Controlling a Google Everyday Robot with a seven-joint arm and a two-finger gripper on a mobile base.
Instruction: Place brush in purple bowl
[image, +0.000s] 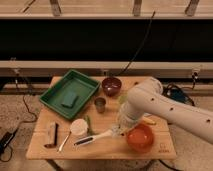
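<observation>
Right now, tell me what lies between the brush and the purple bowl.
The camera view shows a metal cup on the stretch between brush and purple bowl. The hand grips the brush's white end.
</observation>
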